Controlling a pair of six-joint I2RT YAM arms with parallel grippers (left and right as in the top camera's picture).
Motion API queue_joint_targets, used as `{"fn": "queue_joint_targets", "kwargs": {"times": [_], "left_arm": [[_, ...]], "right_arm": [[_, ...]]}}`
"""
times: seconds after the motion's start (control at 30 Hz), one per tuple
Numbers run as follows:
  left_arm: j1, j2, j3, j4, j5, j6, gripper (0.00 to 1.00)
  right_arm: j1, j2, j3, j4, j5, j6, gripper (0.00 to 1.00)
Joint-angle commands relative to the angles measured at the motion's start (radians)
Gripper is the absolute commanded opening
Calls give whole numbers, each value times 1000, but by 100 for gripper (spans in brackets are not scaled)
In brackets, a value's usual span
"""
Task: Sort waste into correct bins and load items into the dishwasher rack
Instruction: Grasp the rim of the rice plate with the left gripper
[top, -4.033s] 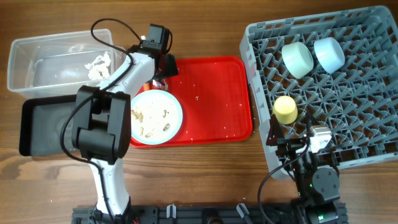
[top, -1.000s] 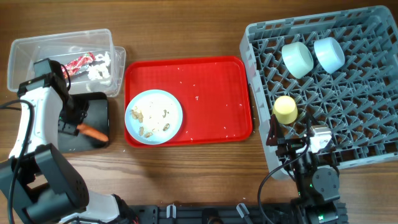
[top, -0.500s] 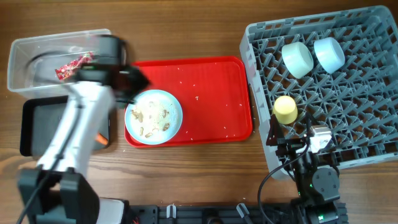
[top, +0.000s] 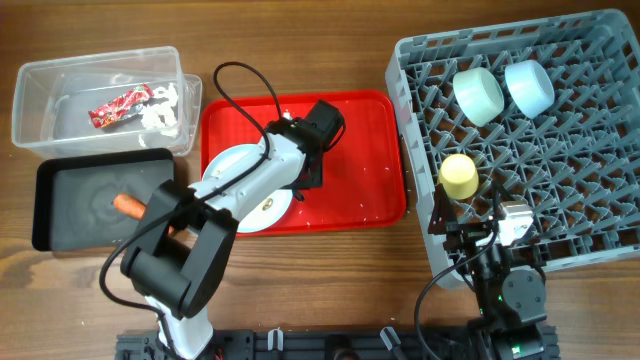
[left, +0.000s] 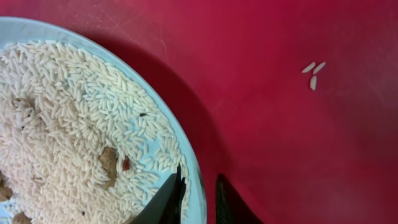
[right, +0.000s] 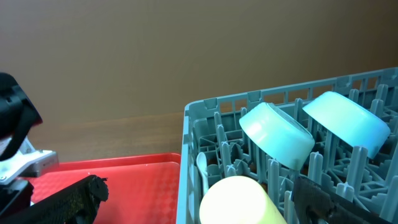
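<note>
The round light-blue plate (top: 240, 195) with pale rice scraps (left: 68, 124) lies on the flat red tray (top: 350, 150). My left gripper (top: 303, 183) is at the plate's right edge. In the left wrist view its fingers (left: 199, 199) are open a little and straddle the plate's rim (left: 186, 155), one over the rice, one over the tray. The carrot piece (top: 128, 205) lies in the black tray (top: 60, 215). The red wrapper (top: 120, 102) and white tissue (top: 165, 108) lie in the clear tub (top: 40, 85). My right gripper (right: 199, 186) is open and empty beside the yellow cup (right: 239, 202).
The grey rack (top: 600, 150) at the right holds the mint-green bowl (top: 478, 95), the light-blue bowl (top: 528, 87), the yellow cup (top: 459, 176) and the white spoon (right: 202, 165). A few loose rice grains (left: 313, 70) lie on the red tray.
My left arm has swung right from over the black tray to the plate's right edge. The carrot lies free in the black tray. The right arm has not moved.
</note>
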Motion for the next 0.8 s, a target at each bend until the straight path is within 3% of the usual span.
{"fn": "queue_joint_targets", "kwargs": {"times": [0.0, 0.07, 0.17, 0.37, 0.53, 0.77], "left_arm": [[0, 64, 3, 6, -10, 16, 22], [0, 90, 3, 9, -8, 24, 22], [0, 110, 3, 19, -9, 31, 4], [-2, 101, 27, -21, -10, 51, 4], [-5, 53, 205, -235, -17, -8, 4], [5, 27, 422, -489, -56, 27, 4]], "right_arm": [[-4, -8, -1, 4, 1, 14, 100], [-4, -8, -1, 4, 1, 13, 100], [-4, -8, -1, 3, 1, 13, 100], [-4, -8, -1, 3, 1, 13, 100], [-4, -8, -1, 3, 1, 13, 100], [-4, -8, -1, 4, 1, 13, 100]]}}
